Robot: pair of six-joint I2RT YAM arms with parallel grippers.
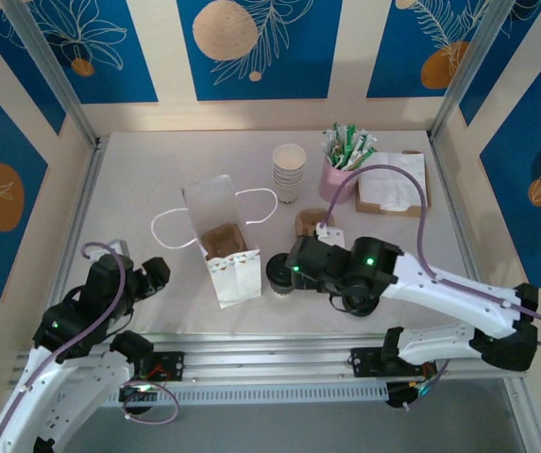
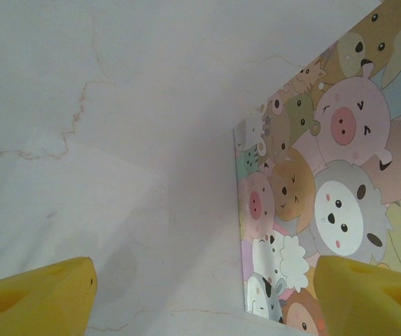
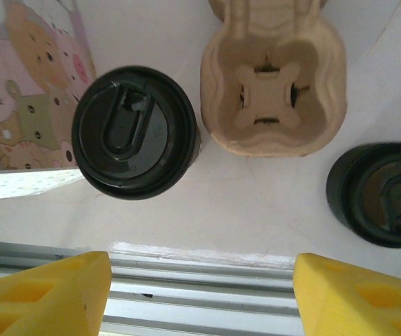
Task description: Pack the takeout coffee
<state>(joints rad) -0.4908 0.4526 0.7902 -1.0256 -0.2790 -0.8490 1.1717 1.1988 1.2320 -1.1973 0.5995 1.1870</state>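
The takeout coffee (image 3: 136, 133) stands upright on the worktop (image 3: 256, 203), just beside the printed bag (image 3: 18, 98) and near the pulp carrier (image 3: 273, 77). The right pincer (image 3: 200, 283) gapes wide, clear of the cup and gripping nothing. The left pincer (image 2: 203, 290) is likewise wide and empty.

— Carrying surface?
— One table (image 1: 147, 179), pale marbled top, metal rail along the near edge

— Standing on it, left of centre?
— One paper bag (image 1: 232, 276), white, cartoon animals on one side, mouth open, both handles splayed onto the top

— Beside the bag?
— One takeout coffee (image 1: 280, 275), black-lidded, upright, just right of the bag; one black lid (image 3: 385, 192) further right; one cardboard carrier (image 1: 310, 224) behind the coffee

— Back row?
— One stack of lidless cups (image 1: 289, 170); one pink cup (image 1: 339, 179) just to its right; one napkin box (image 1: 390, 184) at the far right
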